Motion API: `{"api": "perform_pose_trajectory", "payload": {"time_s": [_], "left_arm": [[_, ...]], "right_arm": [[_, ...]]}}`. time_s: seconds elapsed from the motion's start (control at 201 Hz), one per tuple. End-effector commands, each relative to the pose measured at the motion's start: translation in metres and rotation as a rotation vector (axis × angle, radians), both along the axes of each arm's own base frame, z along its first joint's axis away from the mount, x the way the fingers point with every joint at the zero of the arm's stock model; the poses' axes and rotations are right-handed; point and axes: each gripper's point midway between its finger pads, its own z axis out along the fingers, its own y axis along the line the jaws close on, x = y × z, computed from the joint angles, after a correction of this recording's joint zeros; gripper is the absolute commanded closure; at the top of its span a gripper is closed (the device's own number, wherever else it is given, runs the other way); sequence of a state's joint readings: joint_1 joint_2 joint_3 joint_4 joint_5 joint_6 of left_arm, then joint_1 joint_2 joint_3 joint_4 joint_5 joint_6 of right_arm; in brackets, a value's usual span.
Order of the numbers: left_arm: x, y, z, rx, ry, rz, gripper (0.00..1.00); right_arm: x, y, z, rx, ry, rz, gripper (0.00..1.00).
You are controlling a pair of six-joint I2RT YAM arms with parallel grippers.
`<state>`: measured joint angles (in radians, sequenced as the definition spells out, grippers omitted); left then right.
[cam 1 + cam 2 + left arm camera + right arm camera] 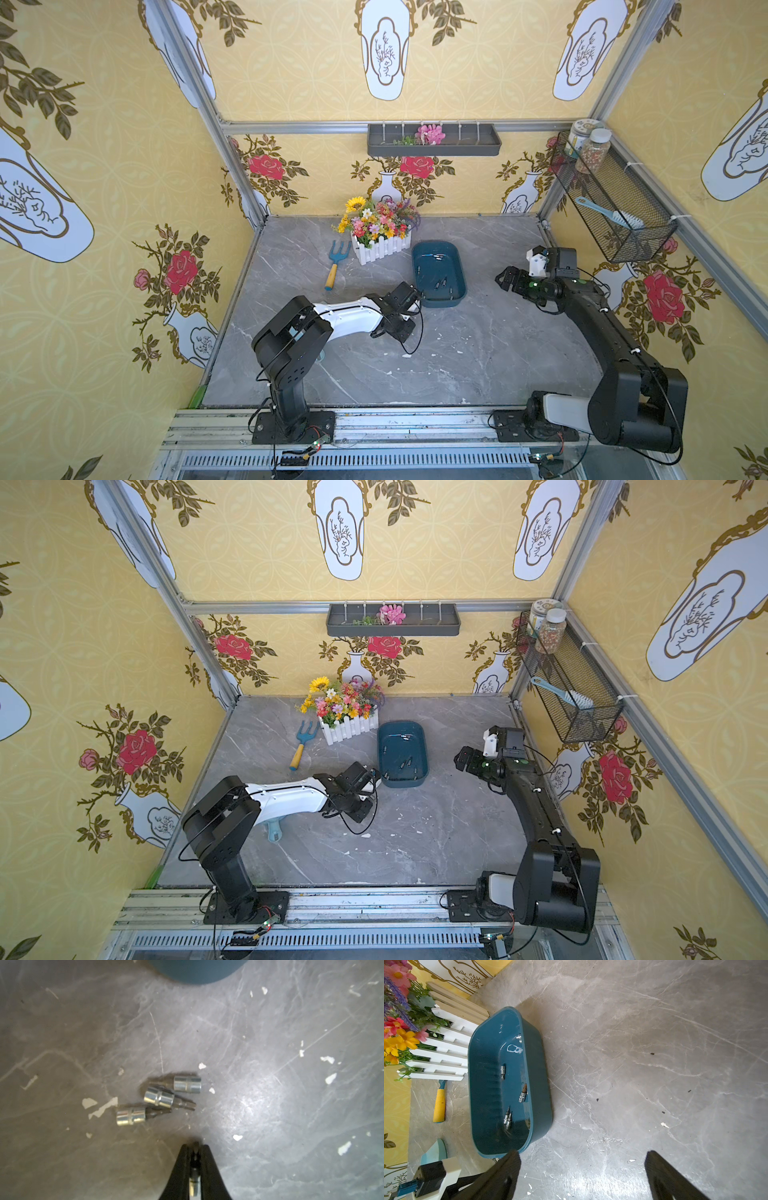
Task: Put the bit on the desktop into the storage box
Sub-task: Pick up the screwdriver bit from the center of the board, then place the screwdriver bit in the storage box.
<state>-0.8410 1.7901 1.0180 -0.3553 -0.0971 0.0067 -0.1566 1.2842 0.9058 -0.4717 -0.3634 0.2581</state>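
My left gripper point(195, 1147), over the desktop point(270, 1105) beside the box point(442, 302), is clamped on one bit point(194, 1187), mostly hidden between the fingers. Three loose bits point(160, 1098) lie blurred just ahead of it. Box holds stored bits point(522, 1095), too small to count in both top views; my right gripper point(583, 1157), further right, gapes empty, with its fingers cut off by the frame.
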Motion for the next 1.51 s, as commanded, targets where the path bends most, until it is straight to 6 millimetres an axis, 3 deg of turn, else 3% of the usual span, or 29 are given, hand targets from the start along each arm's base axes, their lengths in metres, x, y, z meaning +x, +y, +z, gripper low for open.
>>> {"api": "perform_pose_trajectory", "payload": {"time_s": [0.0,0.249,0.499,0.718,0.912,1.167,1.506], "left_arm": [[-0.01,0.004,0.0,0.005,0.038,-0.005,0.9],[-0.006,-0.009,0.028,-0.083,0.005,-0.019,0.91],[0.006,-0.03,0.076,-0.192,-0.068,-0.05,0.93],[0.03,-0.052,0.125,-0.263,-0.187,-0.079,0.93],[0.062,-0.074,0.157,-0.28,-0.306,-0.117,0.95],[0.103,-0.105,0.168,-0.299,-0.351,-0.153,0.96],[0.137,-0.127,0.138,-0.293,-0.311,-0.153,0.97]], "right_arm": [[0.003,0.001,0.003,0.005,-0.02,0.0,0.03],[0.003,0.0,0.003,0.007,-0.021,0.0,0.03],[0.004,0.001,0.003,0.011,-0.021,0.001,0.03],[0.004,0.001,0.005,0.014,-0.027,0.003,0.03],[0.004,0.001,0.004,0.016,-0.026,0.004,0.03],[0.004,0.001,0.003,0.02,-0.023,0.003,0.03],[0.004,0.0,0.0,0.017,-0.014,0.003,0.03]]}}
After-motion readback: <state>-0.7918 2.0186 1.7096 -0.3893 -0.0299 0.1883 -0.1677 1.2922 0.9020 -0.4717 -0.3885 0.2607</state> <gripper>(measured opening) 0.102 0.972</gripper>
